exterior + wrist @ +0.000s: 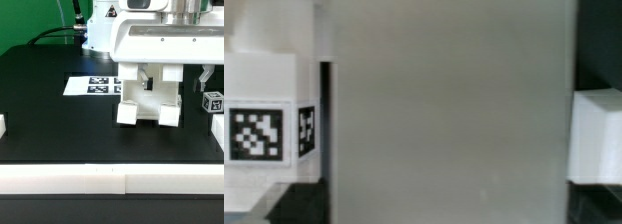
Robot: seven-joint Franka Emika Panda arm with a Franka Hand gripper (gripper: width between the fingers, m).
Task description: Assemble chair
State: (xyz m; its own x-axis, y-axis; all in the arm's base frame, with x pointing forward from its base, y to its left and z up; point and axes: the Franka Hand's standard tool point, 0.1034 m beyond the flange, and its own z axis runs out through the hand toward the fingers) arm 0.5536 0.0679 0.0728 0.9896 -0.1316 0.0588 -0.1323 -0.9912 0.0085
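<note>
In the exterior view my gripper (150, 88) reaches down at mid-table, its fingers on either side of a large white blocky chair piece (148, 106) that stands on the black table. The jaws are open around its upper part. In the wrist view that piece is a wide grey flat face (446, 110) filling the middle and hiding my fingertips. A white face with a black-and-white tag (260, 128) shows to one side of it. A small white cube with a tag (212, 101) sits at the exterior view's right.
The marker board (93, 86) lies behind the gripper toward the exterior view's left. A white part (217, 128) sits at the right edge and another (2, 127) at the left edge. A long white wall (110, 181) runs along the front. The robot base (100, 35) stands behind.
</note>
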